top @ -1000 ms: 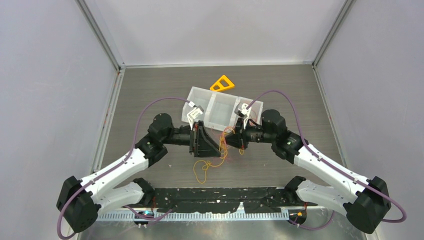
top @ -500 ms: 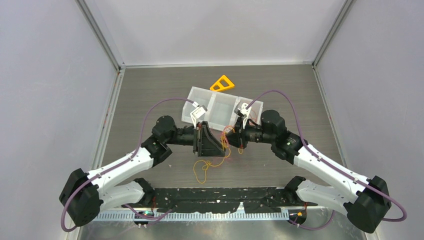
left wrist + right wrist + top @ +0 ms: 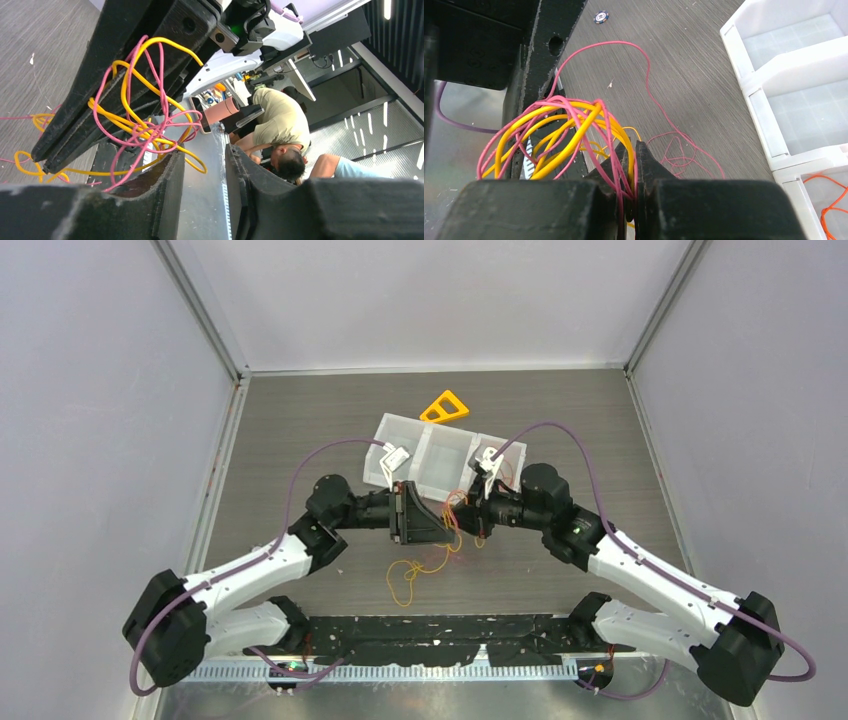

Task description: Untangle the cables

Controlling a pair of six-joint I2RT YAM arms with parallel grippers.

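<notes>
The cables (image 3: pixel 564 130) are a tangle of thin red and yellow wires held in the air between the two grippers. My right gripper (image 3: pixel 635 150) is shut on a bunch of them. One red strand (image 3: pixel 674 150) trails onto the table. In the left wrist view the cables (image 3: pixel 145 115) drape over the right gripper's black fingers. My left gripper (image 3: pixel 202 195) is open just beside them. A yellow loop hangs past its fingertips, not pinched. From above, the left gripper (image 3: pixel 440 528) and right gripper (image 3: pixel 463 520) almost meet, and loose yellow loops (image 3: pixel 405 575) lie on the table below.
A white compartment bin (image 3: pixel 425 455) stands just behind the grippers. One compartment holds an orange wire (image 3: pixel 834 200). A yellow triangle (image 3: pixel 445 407) lies behind the bin. A small round disc (image 3: pixel 600 17) lies on the table. Grey walls enclose the table on three sides.
My left gripper has moved right and back, closer to the right gripper, and its jaws have narrowed. The right gripper has kept its hold and has barely moved.
</notes>
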